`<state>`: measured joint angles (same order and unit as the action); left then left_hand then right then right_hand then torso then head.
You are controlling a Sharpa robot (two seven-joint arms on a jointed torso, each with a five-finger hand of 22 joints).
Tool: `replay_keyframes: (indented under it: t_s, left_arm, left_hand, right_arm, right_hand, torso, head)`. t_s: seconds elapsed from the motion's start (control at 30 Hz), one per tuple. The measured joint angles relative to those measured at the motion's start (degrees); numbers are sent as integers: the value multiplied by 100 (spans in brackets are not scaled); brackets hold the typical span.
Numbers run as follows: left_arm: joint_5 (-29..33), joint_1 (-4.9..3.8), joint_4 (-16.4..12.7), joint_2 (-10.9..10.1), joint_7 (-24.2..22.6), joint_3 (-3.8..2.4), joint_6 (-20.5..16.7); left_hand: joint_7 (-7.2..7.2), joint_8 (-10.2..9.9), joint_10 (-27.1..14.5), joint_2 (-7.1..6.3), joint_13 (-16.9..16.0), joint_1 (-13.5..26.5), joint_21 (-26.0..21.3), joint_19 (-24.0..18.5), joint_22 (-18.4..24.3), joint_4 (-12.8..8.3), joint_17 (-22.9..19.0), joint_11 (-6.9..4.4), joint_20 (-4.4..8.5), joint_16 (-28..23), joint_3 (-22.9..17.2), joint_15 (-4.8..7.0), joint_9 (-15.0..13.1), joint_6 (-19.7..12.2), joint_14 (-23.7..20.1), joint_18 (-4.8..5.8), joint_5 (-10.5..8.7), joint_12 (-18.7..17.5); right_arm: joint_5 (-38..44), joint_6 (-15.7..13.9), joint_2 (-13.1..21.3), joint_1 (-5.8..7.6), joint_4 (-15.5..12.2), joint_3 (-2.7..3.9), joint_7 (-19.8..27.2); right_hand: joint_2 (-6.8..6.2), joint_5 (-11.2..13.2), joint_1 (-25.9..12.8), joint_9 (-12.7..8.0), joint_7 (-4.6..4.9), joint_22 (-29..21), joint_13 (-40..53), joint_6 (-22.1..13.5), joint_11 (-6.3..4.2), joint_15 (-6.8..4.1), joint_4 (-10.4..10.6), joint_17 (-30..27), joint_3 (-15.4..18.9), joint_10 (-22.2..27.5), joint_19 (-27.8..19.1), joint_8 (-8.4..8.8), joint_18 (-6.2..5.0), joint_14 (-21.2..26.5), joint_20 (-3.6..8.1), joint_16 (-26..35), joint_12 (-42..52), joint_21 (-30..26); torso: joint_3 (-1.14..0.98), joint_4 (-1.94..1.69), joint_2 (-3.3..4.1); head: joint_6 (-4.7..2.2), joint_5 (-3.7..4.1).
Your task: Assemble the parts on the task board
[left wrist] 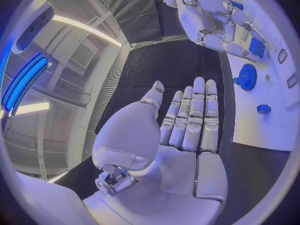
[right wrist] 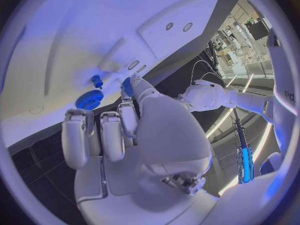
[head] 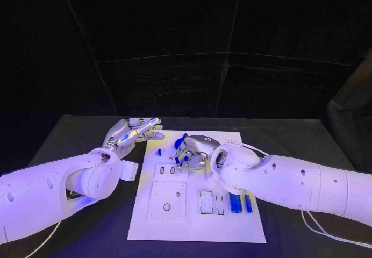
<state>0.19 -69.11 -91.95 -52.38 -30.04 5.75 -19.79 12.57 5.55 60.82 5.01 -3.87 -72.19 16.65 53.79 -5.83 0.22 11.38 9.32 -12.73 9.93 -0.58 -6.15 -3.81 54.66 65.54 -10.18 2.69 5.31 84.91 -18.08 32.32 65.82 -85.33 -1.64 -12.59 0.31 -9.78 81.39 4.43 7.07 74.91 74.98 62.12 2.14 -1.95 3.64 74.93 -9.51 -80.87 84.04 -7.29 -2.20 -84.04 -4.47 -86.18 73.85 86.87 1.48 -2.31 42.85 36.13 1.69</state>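
The right hand hovered over the far middle of the task board, pinching a small blue part in its fingertips, probably to seat it there. A blue gear sat nearby on the board. The left hand waited off the board's left edge, fingers straight, holding nothing, seemingly keeping clear.

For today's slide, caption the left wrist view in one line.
Open left robot hand beside the white board with its blue gear.

Matt white task board, glossy blue plastic gear, matt black table.
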Motion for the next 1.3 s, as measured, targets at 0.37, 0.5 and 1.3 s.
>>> replay_keyframes:
  t_s: [0.37,0.5,1.3]
  left_arm:
    - [15,0,25,34,8,0,12]
    - [18,0,30,36,11,0,16]
    - [27,0,39,27,26,1,37]
  left_hand:
    - [0,0,0,0,0,0,0,0,-1,0,0,0,0,0,0,0,0,0,0,0,0,0]
    - [0,0,0,0,0,0,0,0,0,0,-1,0,0,0,0,0,0,0,0,0,0,0]
    - [0,0,0,0,0,0,0,0,1,0,3,0,0,0,0,0,0,0,0,0,0,0]
  right_arm:
    - [306,142,-103,-126,30,-20,-109]
    - [374,158,-111,-140,30,-21,-122]
    - [609,282,-76,-138,12,0,-187]
  right_hand:
    - [-24,14,-23,9,-4,0,1,-3,-21,0,14,0,-15,-21,0,22,0,0,0,0,0,0]
    - [-46,15,-45,15,-13,0,1,3,-22,0,13,-1,-43,-22,0,35,0,0,0,0,0,0]
    - [-122,-2,-119,44,-51,-1,10,10,-60,0,-2,-2,-57,-60,0,42,0,0,-1,0,1,0]
  torso:
    - [-5,-3,5]
    - [-4,-4,5]
    - [-4,-1,2]
  head:
    - [105,-41]
    - [124,-47]
    - [169,-34]
